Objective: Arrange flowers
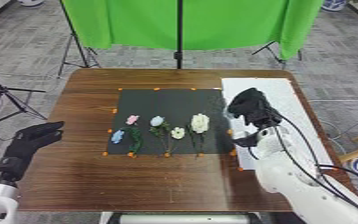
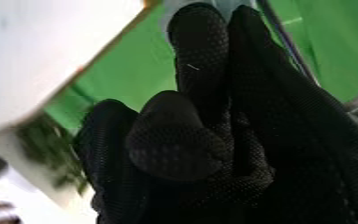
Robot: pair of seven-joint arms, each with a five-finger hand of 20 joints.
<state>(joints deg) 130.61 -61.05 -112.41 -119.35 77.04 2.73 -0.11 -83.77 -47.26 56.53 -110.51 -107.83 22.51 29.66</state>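
Fingers of the left hand point(image 1: 39, 136) are straight, relaxed and slightly spread in the head view, with nothing between them, over the left side of a brown wooden table point(image 1: 87, 185). Near the middle of the table lies a black mat point(image 1: 162, 102) marked with small orange dots around its edges. Artificial flowers rest on the mat's nearer half, apart from one another: a blue flower point(image 1: 118, 136) at the left, a pink flower point(image 1: 132, 119) just beyond it, a pale blue flower point(image 1: 157, 121), a smaller cream flower point(image 1: 177, 133), and a large white flower point(image 1: 199, 123) farthest right. Green stems extend toward the near edge. To the right of the mat is a long white sheet point(image 1: 278, 92). Over it is the right hand point(image 1: 254, 107), beside a pale, see-through object point(image 1: 238, 129); its exact shape is hard to make out. Beyond the table hangs a bright green cloth point(image 1: 122, 25). In the right wrist view, the right hand's point(image 2: 246, 165) black mesh glove is close up, with part of something translucent near its tips. Whether the hand, which is mostly closed, is gripping it cannot be told. Behind are green cloth, a white surface and blurred greenery.
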